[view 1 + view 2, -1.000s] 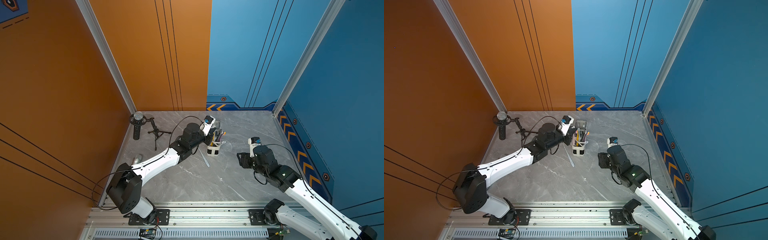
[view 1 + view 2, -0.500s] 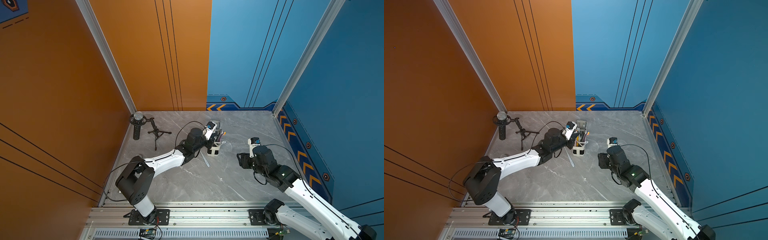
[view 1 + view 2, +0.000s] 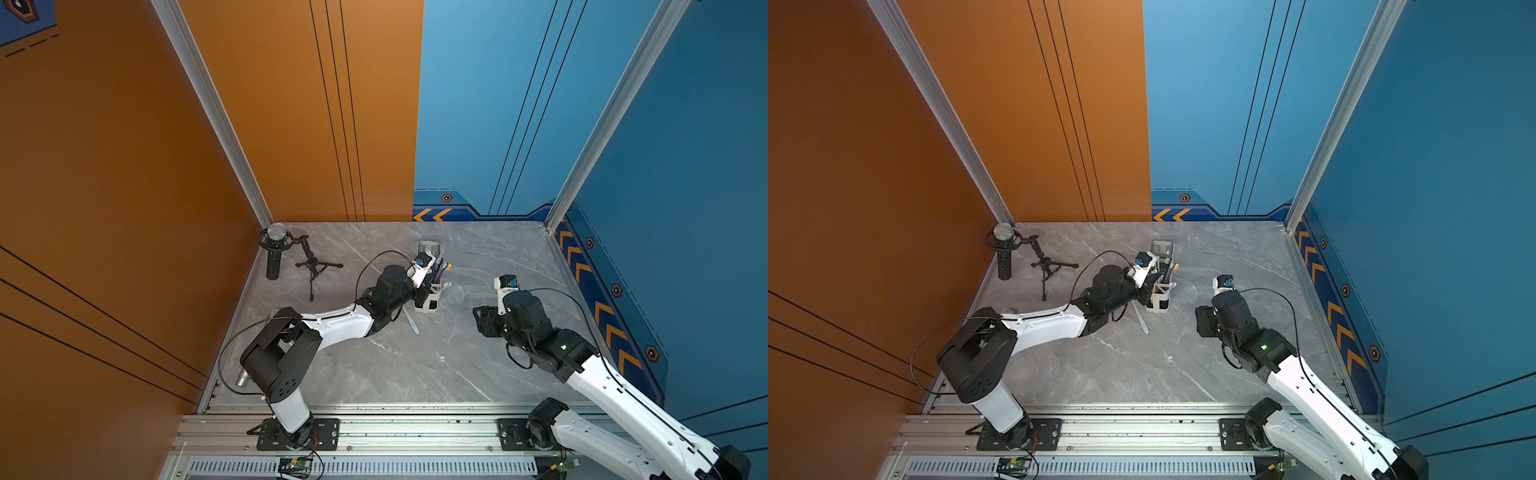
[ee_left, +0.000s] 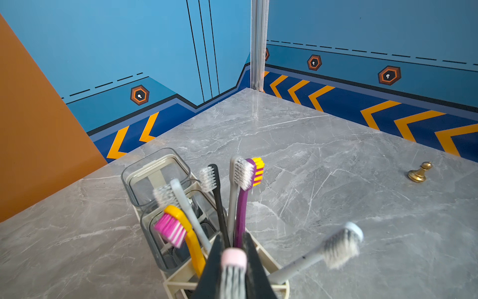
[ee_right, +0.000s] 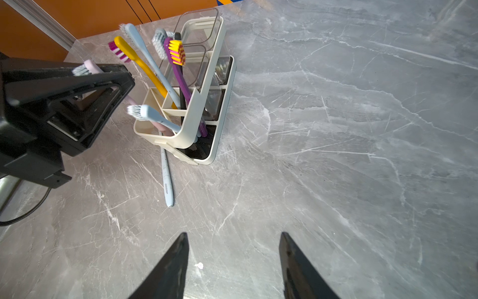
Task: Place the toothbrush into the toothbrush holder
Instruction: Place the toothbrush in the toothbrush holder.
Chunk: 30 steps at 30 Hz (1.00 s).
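Left gripper (image 4: 233, 239) pinches the pink toothbrush (image 4: 234, 259) over the toothbrush holder (image 5: 200, 103) (lower handle mostly hidden); right gripper (image 5: 232, 235) stands apart, empty.

The pink toothbrush (image 4: 234, 256) leans head-up in an end compartment of the white toothbrush holder (image 5: 207, 77).

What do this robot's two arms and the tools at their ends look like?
Both the left arm and right arm have smooth white links joined by chunky black joints, each trailed by a thin black cable. The left tool and right tool are each a pair of black, tapering, wedge-shaped fingers. A small white block with a blue spot sits at each wrist.
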Tool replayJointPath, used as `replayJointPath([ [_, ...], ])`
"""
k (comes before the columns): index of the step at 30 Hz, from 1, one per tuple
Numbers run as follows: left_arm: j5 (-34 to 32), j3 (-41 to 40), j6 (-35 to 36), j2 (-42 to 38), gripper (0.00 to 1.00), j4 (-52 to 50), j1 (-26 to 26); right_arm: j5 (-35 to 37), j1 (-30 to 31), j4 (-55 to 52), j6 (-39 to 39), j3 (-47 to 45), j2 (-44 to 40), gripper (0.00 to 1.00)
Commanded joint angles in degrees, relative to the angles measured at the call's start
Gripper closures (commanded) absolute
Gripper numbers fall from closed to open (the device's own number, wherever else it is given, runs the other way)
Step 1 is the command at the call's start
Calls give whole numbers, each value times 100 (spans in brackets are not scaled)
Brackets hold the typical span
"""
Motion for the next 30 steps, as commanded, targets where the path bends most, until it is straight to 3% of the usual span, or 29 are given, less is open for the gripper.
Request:
replayJointPath([
  [1,-16,-133,163,76,97,246,-91,29,-30,-112,-94,22,34,43],
  [3,-44,-180,176,91,91,342,-99,19,-63,-111,-93,26,15,43],
  [8,-156,-238,259,34,66,342,-136,-117,-74,-111,-105,63,-53,43],
  [17,-303,-377,316,-212,60,341,-179,-476,-109,-112,-94,86,15,42],
  [24,-1004,-820,79,-994,53,325,-407,-843,-34,-49,-54,1,158,43],
  [30,-1402,-1359,-444,-1911,46,299,-445,199,1151,217,90,-72,79,45],
])
